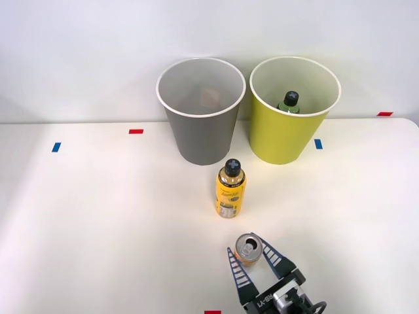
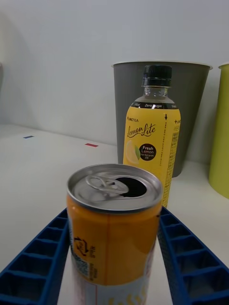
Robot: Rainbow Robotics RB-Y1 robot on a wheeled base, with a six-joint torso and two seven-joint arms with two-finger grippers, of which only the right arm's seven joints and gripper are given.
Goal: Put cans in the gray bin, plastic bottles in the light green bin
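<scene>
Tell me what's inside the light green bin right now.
A black-capped greenish bottle stands inside the light green bin. Its cap and shoulders show above the rim; the bin wall hides its lower body and the bin floor.

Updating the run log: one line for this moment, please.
right end effector: open around can | yellow bottle: on table | green bottle: in green bin | gray bin: can not in yet

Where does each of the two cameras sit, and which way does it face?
Front view: above the arms, looking forward and down at the table, both bins and the right end effector straddling the can.
Right wrist view: low on the right arm's wrist, facing across the table; blue fingers flank the can.
Shared: can, yellow bottle, gray bin, light green bin.
</scene>
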